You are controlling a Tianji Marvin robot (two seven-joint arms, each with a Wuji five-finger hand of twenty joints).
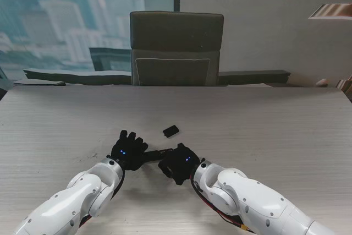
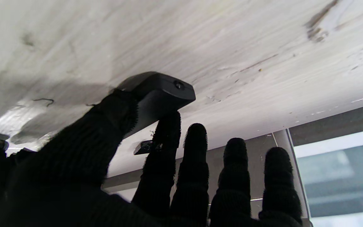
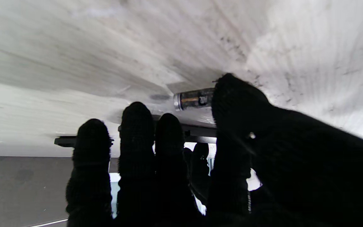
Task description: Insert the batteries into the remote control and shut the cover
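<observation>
Table (image 1: 264, 130) of pale wood grain spread under everything, with a dark office chair (image 1: 176, 48) pushed up at the far edge, well beyond the fingers. Two white arms reaching in from the near corners, each ending in a black-gloved hand, close together near the middle of the table. Left hand (image 1: 127, 149) palm down, thumb and index finger (image 2: 165, 138) pinching one end of the dark remote control (image 2: 161, 94), the other three fingers spread apart and pointing farther away, touching nothing visible. Remote lying as a dark bar between the two hands in the stand's view (image 1: 155, 152), its other end running toward the right hand; in the left wrist view the held end looking lifted slightly off the table, though hard to tell. Right hand (image 1: 179, 162) also palm down, its four fingers (image 3: 137, 126) held side by side with small gaps, tips resting at or just over the remote's edge. One battery (image 3: 194, 99), dark with a silver end cap, lying at the tip of the right thumb, against the table or just over it; cannot tell whether pinched or only touched. Small dark battery cover (image 1: 171, 131) lying alone on the table a little beyond the fingertips of both hands, apart from the remote, also glimpsed past the left index finger (image 2: 146, 147).
</observation>
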